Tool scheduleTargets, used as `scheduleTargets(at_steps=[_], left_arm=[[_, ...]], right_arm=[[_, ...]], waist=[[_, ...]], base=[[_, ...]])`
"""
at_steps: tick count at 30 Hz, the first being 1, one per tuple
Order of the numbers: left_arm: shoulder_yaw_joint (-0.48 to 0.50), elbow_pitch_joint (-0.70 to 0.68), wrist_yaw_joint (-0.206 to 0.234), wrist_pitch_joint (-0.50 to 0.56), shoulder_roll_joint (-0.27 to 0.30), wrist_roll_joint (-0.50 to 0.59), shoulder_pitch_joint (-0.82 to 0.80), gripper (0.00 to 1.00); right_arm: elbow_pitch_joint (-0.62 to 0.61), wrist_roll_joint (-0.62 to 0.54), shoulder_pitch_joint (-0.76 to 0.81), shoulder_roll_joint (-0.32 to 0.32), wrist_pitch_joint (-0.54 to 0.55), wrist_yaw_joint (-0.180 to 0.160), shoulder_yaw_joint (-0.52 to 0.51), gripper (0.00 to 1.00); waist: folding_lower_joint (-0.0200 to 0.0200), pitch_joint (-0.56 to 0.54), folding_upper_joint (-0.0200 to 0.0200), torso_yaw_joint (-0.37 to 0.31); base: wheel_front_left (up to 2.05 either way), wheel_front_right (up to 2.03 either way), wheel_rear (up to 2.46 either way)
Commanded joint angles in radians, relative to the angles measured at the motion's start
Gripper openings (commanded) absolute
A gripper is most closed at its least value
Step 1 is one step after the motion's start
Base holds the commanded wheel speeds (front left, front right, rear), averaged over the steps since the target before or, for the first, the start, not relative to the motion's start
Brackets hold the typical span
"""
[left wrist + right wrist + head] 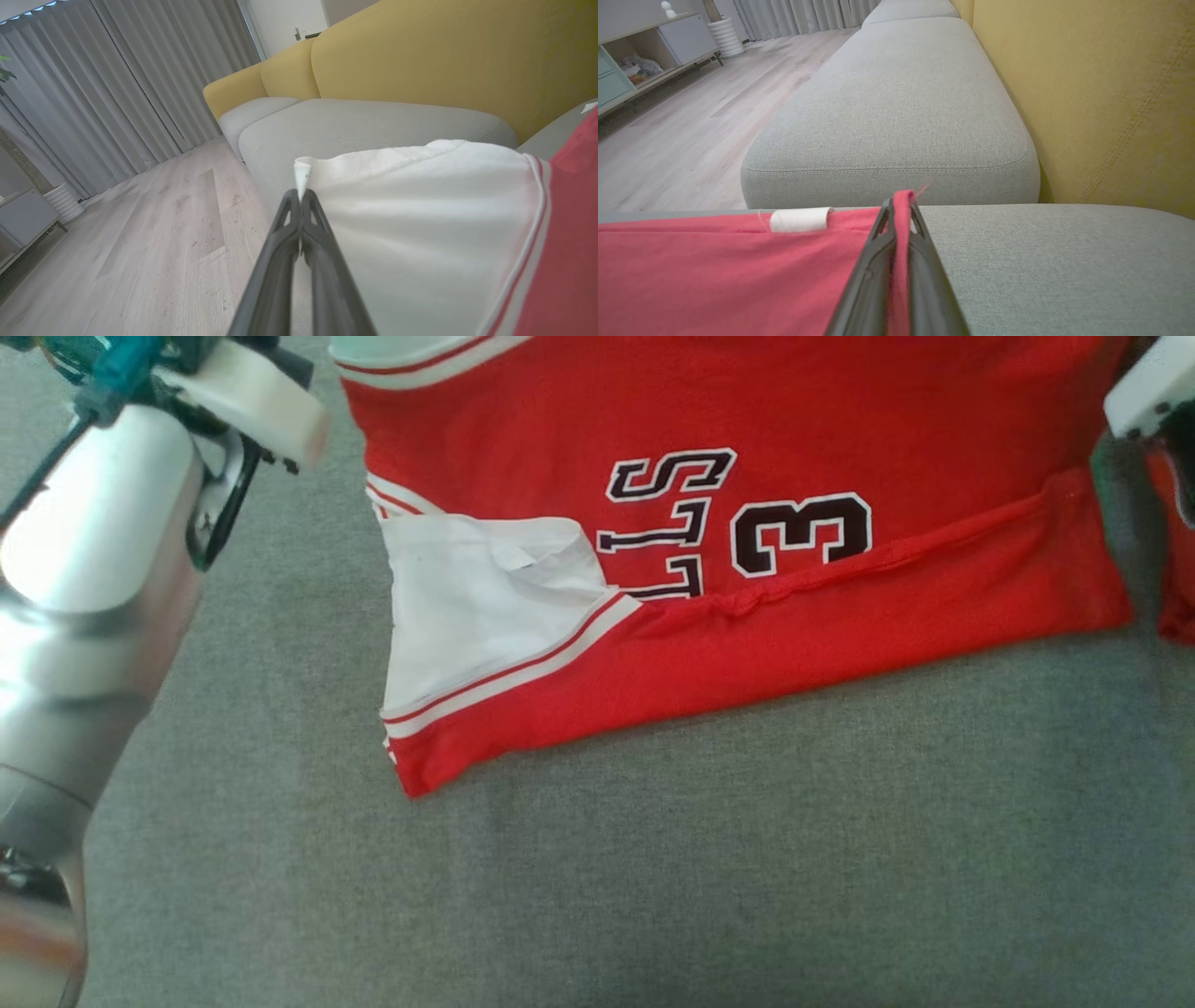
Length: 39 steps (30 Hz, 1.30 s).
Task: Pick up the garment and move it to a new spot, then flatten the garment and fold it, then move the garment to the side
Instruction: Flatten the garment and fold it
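The garment (747,551) is a red jersey with white trim, dark letters and a "3", spread on the grey sofa seat (653,877) with its near edge folded up over the print. In the left wrist view my left gripper (300,198) is shut on a white corner of the garment (420,224), lifted above the cushion. In the right wrist view my right gripper (900,210) is shut on a red edge of the garment (714,275), a white label (799,219) beside it. In the head view my left forearm (84,616) stands at the left.
Yellow sofa backrest (1087,93) rises behind the grey cushions (901,107). Wooden floor (140,242), grey curtains (117,84) and a low cabinet (640,56) lie beyond the sofa's front edge. Bare grey seat fabric stretches in front of the garment.
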Motion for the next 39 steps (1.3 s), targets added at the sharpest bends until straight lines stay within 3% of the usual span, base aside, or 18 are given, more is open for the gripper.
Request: scheduleTargets(at_steps=[1,9,15,21,28,39], left_arm=[[0.029,-0.014,-0.006,-0.011,0.038,0.007,-0.028,0.00],[-0.008,-0.097,-0.062,0.007,0.071,-0.027,0.103,0.00],[-0.054,-0.316,-0.096,0.143,0.159,-0.107,0.288,0.00],[-0.102,-0.502,-0.080,0.276,0.235,-0.150,0.415,0.00],[-0.138,-0.597,-0.046,0.340,0.267,-0.159,0.486,0.00],[-0.168,-0.624,-0.044,0.397,0.283,-0.169,0.506,0.00]], right_arm=[[-0.032,0.021,0.018,-0.026,-0.012,-0.001,0.012,0.00],[-0.103,0.120,0.129,-0.107,0.029,-0.001,0.102,0.00],[-0.176,0.184,0.237,-0.216,0.104,-0.001,0.202,0.00],[-0.219,0.199,0.310,-0.304,0.178,-0.001,0.287,0.00],[-0.244,0.196,0.347,-0.370,0.236,-0.001,0.362,0.00],[-0.276,0.191,0.347,-0.387,0.276,-0.001,0.429,0.00]], waist=[[-0.0001,-0.012,0.0000,0.006],[-0.0001,-0.074,0.0000,0.028],[-0.0001,-0.131,0.0000,0.051],[-0.0001,-0.160,0.0000,0.065],[-0.0001,-0.177,0.0000,0.066],[-0.0001,-0.188,0.0000,0.049]], base=[[0.00,0.00,0.00],[0.00,0.00,0.00],[0.00,0.00,0.00],[0.00,0.00,0.00],[0.00,0.00,0.00],[0.00,0.00,0.00]])
